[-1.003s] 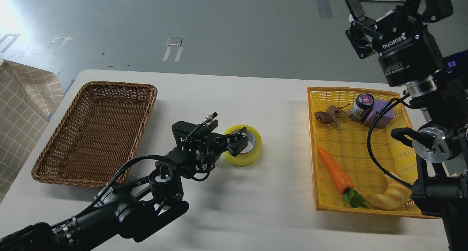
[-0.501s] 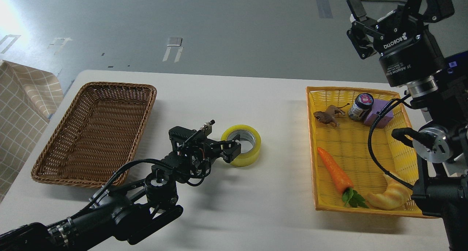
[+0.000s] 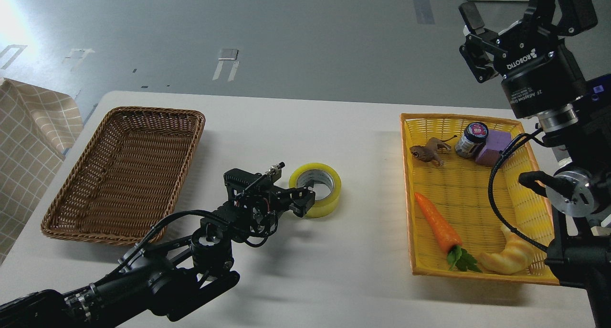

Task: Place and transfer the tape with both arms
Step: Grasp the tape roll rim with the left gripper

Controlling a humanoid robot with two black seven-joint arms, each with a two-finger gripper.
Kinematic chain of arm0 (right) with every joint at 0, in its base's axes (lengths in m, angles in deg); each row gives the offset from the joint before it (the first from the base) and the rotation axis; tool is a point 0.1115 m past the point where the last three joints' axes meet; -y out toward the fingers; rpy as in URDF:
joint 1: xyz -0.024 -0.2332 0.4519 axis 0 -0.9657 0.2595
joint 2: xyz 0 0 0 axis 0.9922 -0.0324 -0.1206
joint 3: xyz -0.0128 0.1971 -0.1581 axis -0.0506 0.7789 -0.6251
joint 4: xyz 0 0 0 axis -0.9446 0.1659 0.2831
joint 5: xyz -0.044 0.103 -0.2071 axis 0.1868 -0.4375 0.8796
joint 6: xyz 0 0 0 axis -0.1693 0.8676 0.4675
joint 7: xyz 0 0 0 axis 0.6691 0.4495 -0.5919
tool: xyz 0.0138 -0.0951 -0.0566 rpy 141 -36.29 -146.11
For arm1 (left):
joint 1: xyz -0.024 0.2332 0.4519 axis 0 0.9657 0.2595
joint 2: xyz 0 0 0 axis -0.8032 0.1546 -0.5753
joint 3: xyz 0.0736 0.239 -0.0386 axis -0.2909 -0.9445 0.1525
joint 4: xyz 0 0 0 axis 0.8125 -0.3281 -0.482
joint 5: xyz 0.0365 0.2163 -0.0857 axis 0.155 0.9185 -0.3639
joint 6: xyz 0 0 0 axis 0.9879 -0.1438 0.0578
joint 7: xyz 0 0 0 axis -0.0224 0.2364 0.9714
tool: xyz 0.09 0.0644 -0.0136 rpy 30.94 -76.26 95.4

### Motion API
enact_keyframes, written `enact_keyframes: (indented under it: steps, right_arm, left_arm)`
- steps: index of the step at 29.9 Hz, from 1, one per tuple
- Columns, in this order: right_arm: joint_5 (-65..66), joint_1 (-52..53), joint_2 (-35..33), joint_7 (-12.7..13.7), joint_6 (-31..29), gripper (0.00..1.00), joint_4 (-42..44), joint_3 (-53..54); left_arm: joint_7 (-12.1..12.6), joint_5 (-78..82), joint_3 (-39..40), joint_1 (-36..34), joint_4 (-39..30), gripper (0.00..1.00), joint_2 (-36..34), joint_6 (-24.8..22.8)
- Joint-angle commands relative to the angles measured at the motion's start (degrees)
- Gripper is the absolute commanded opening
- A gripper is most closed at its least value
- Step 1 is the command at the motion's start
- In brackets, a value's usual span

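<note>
The tape (image 3: 323,200), a yellow roll with a grey-white core, lies flat on the white table (image 3: 334,270) near its middle. My left gripper (image 3: 305,200) reaches in from the lower left, and its fingers are closing on the roll's near-left wall, one inside the core and one outside. The roll still rests on the table. My right gripper (image 3: 471,40) is open and empty, held high at the upper right, above the far end of the yellow basket (image 3: 406,189) and far from the tape.
A brown wicker basket (image 3: 157,112) stands empty at the left. The yellow basket at the right holds a carrot (image 3: 437,223), a croissant (image 3: 510,257), a toy lion (image 3: 428,153), a small jar (image 3: 471,138) and a purple block (image 3: 499,149). A checked cloth (image 3: 33,127) hangs at the far left.
My left gripper's fingers have begun to close on the roll's left wall, and the roll has stayed where it was. My right gripper has drifted a little to the right and downward.
</note>
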State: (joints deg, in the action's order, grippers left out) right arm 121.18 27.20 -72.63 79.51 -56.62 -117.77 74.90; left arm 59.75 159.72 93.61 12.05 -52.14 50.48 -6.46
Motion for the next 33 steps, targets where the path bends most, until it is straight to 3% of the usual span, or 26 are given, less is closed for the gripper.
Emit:
enact_keyframes:
  steps: [1,5,7,14,22,26,33]
  right_arm:
    - [0.0,-0.4,0.0,0.0,0.0,1.00,0.0,0.1]
    - [0.0,-0.5,0.0,-0.1,0.1,1.00,0.0,0.3]
    - [0.1,-0.6,0.0,-0.1,0.0,1.00,0.0,0.3]
    - [0.1,-1.6,0.0,-0.1,0.1,1.00,0.1,0.9]
    - [0.1,-2.1,0.0,-0.1,0.1,1.00,0.3,1.1]
    - [0.1,-2.6,0.0,-0.1,0.2,1.00,0.4,1.1]
    - [0.1,-3.2,0.0,-0.1,0.2,1.00,0.8,1.2]
  left_arm:
    - [-0.3,0.0,0.0,0.1,0.6,0.71,0.0,-0.6]
    - [-0.3,0.0,-0.1,-0.2,1.0,0.70,-0.1,-1.6]
    - [-0.3,0.0,0.0,-0.5,1.4,0.64,0.0,-2.4]
    - [-0.3,0.0,0.0,-1.0,1.9,0.63,0.1,-4.9]
    - [-0.2,0.0,0.1,-2.3,2.0,0.39,0.2,-6.8]
    - [-0.2,0.0,0.1,-2.7,1.6,0.19,0.2,-7.7]
    - [-0.1,0.0,0.1,-3.4,1.3,0.08,0.1,-8.7]
